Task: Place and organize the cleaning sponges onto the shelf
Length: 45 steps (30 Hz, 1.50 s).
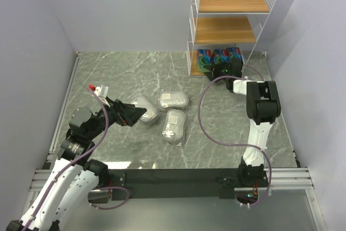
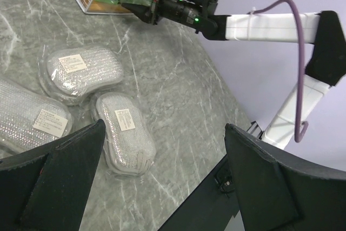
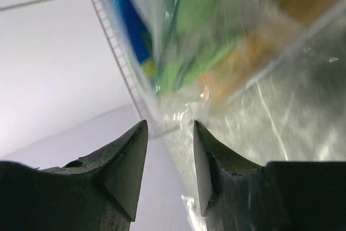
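Note:
Three silvery-grey oval cleaning sponges [image 1: 173, 100] [image 1: 174, 125] [image 1: 147, 111] lie in clear wrap mid-table. My left gripper [image 1: 138, 114] hangs open beside the leftmost one; in the left wrist view its fingers [image 2: 65, 171] stand wide apart over bare marble, with the oval packs [image 2: 81, 71] [image 2: 124, 131] ahead on the left. Green labelled sponges [image 1: 219, 56] rest on the bottom tier of the white wire shelf [image 1: 224, 30]. My right gripper [image 1: 212, 73] is at that tier's front. In its wrist view the gripper [image 3: 170, 125] is open, a green pack [image 3: 200, 20] just beyond its tips, clear wrap brushing the right fingertip.
The shelf's wire-mesh side [image 3: 116, 52] stands close to my right gripper. Grey walls enclose the marble table [image 1: 130, 74] on three sides. A purple cable [image 1: 201, 113] loops from the right arm over the table. A black rail [image 1: 178, 179] runs along the near edge.

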Each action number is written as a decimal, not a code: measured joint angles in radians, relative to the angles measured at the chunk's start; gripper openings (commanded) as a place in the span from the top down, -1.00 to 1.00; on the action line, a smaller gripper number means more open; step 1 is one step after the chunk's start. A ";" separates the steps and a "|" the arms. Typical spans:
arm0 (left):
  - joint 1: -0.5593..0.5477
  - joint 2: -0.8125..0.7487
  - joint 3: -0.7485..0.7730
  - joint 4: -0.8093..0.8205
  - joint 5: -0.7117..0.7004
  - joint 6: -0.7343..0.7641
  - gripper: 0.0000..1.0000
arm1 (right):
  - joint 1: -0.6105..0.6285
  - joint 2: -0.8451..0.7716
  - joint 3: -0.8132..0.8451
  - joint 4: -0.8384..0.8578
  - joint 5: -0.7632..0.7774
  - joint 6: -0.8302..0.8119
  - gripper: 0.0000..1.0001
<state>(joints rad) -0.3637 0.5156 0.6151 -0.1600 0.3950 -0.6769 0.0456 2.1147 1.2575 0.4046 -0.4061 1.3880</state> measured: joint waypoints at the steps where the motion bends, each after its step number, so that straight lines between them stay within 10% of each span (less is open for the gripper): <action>1: 0.000 -0.002 0.000 -0.001 0.000 0.000 -0.98 | -0.002 -0.026 -0.024 0.000 0.003 -0.003 0.06; 17: 0.000 -0.003 0.000 -0.003 0.000 0.000 -0.98 | -0.053 -0.426 -0.381 0.037 -0.154 -0.210 0.06; 33: 0.000 0.045 0.000 0.020 0.000 -0.014 -0.98 | 0.404 -0.953 -0.665 -0.411 -0.010 -0.649 0.06; 45: 0.000 0.071 0.000 0.044 0.008 -0.026 -0.97 | 0.692 -0.814 -0.636 -0.488 0.277 -0.606 0.01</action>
<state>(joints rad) -0.3637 0.5861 0.6147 -0.1162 0.4030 -0.7029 0.7372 1.3006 0.6216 -0.0837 -0.1287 0.7822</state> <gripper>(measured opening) 0.989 0.490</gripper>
